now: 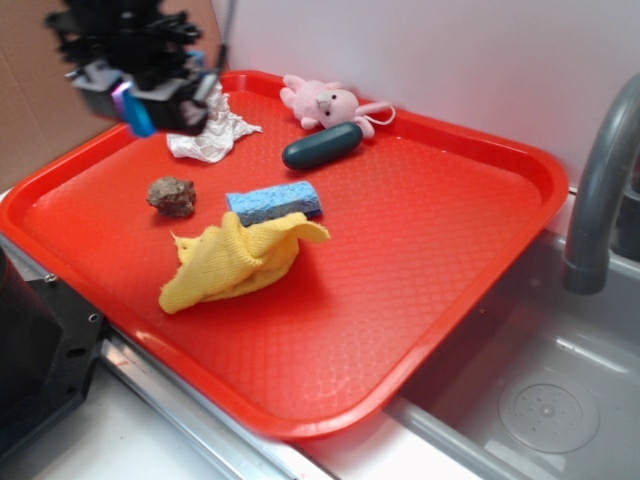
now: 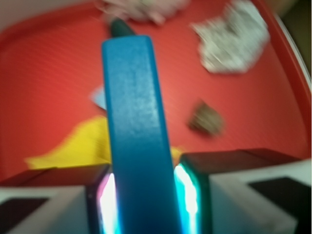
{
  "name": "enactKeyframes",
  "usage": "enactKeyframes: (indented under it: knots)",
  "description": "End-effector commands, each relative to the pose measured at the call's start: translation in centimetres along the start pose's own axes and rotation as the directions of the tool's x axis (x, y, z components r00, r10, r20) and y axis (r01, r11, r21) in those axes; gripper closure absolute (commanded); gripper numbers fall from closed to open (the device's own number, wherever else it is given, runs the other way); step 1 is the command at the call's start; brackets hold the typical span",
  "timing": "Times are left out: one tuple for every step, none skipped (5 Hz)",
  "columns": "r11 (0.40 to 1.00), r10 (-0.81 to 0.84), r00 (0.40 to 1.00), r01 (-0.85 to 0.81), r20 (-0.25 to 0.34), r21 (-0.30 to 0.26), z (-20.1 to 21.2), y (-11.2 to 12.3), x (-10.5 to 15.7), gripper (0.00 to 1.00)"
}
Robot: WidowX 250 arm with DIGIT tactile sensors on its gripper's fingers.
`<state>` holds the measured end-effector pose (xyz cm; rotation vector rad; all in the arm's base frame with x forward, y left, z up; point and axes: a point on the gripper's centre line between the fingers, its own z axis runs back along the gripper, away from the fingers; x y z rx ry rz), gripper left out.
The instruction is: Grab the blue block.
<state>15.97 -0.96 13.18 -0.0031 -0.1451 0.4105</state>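
The tool (image 2: 141, 200) is clamped on the one blue block (image 2: 136, 136), held up in the air over the far left corner of the single red tray (image 1: 480, 250). Below and around it on the tray lie one white crumpled cloth (image 1: 212, 135), one brown lump (image 1: 172, 196), one light-blue sponge (image 1: 274, 202), one yellow cloth (image 1: 235, 262), one dark teal capsule (image 1: 322, 146) and one pink plush rabbit (image 1: 325, 103). No readable writing or label shows on anything.
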Motion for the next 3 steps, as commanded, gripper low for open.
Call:
enactKeyframes:
  knots:
    - [0.998,0.064,0.996,-0.066,-0.069,-0.024,-1.43,0.13,-1.22,1.0]
    - [1.0,0.02,0.998,-0.021,-0.056,-0.012,-1.62,-0.19,-1.3,1.0]
    - [0.999,0.041,0.998,-0.041,-0.052,-0.007,-2.28,-0.14,-0.91,1.0]
